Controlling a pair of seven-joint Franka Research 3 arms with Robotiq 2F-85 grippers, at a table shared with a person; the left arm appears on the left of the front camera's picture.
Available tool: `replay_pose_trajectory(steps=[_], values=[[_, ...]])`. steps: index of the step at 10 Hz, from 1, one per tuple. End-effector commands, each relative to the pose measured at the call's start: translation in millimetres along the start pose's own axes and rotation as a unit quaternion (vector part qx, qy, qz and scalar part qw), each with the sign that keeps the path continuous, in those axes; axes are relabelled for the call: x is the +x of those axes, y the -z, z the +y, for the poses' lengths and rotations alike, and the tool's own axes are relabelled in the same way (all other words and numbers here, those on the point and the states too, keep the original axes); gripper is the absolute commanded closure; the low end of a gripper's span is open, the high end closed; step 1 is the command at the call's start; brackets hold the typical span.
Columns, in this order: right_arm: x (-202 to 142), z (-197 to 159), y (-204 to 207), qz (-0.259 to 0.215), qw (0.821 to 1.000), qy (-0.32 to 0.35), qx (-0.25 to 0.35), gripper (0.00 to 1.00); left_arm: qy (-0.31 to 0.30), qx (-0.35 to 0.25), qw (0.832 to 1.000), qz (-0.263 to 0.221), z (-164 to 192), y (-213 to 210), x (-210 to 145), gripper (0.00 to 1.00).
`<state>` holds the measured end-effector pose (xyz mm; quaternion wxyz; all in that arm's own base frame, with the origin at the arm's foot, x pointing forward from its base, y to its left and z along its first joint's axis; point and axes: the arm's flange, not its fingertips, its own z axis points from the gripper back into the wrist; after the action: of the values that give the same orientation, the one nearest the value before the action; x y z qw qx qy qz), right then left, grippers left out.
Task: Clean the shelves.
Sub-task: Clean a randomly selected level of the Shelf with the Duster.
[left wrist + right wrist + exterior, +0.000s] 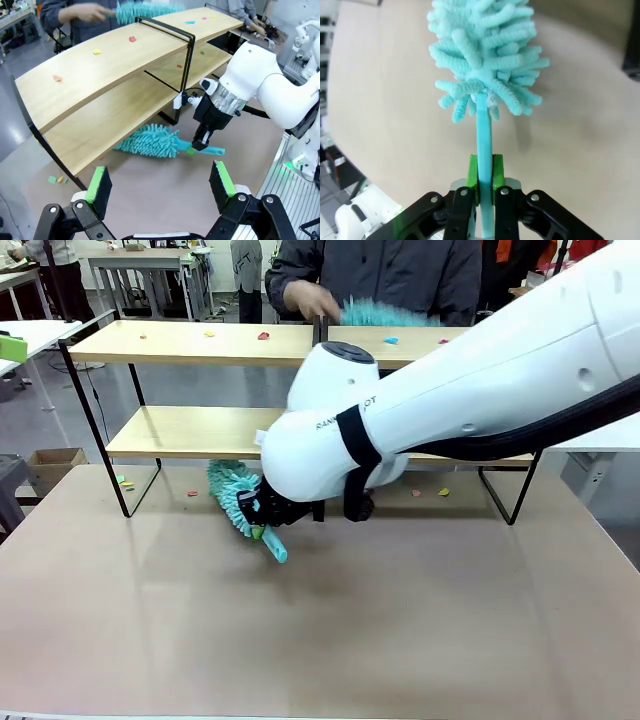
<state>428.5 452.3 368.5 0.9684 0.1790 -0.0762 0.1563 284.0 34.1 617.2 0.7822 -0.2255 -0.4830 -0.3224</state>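
I see my right end effector (485, 172) clamped on a teal duster (485, 60) beneath the shelves (190, 432). My left end effector (159, 186) is apart.

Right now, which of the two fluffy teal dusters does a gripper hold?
The teal duster by the tabletop, handle clamped in the right gripper; the other duster is in the person's hand above the top shelf.
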Motion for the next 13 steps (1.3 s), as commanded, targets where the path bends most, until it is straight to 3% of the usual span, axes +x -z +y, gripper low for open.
replay_pose_trajectory(steps=[1,3,5,7,9,11,12,13], values=[[18.7,22.4,9.4,0.012,1.000,-0.009,-0.006,0.88,-0.001,-0.004,1.000,-0.001,0.6,1.4,-0.3,0.00],[24.5,34.1,11.7,0.022,0.999,-0.023,0.007,0.88,-0.001,-0.004,1.000,-0.001,0.6,1.4,-0.3,0.00],[22.9,31.5,13.9,0.065,0.997,-0.048,0.018,0.88,-0.001,-0.004,1.000,-0.001,0.6,1.4,-0.3,0.00],[16.2,27.3,3.3,0.102,0.985,-0.129,0.050,0.88,-0.001,-0.004,1.000,-0.001,0.6,1.4,-0.3,0.00],[7.9,17.2,-8.3,0.131,0.964,-0.215,0.089,0.88,-0.001,-0.004,1.000,-0.001,0.6,1.4,-0.3,0.00],[-10.6,8.7,-23.5,0.219,0.902,-0.349,0.128,0.88,-0.001,-0.004,1.000,-0.001,0.6,1.4,-0.3,0.00],[-16.8,3.9,-34.6,0.221,0.890,-0.370,0.151,0.88,-0.001,-0.004,1.000,-0.001,0.6,1.4,-0.3,0.00],[-19.8,-4.1,-47.5,0.195,0.892,-0.362,0.187,0.88,-0.001,-0.004,1.000,-0.001,0.6,1.4,-0.3,0.00]])
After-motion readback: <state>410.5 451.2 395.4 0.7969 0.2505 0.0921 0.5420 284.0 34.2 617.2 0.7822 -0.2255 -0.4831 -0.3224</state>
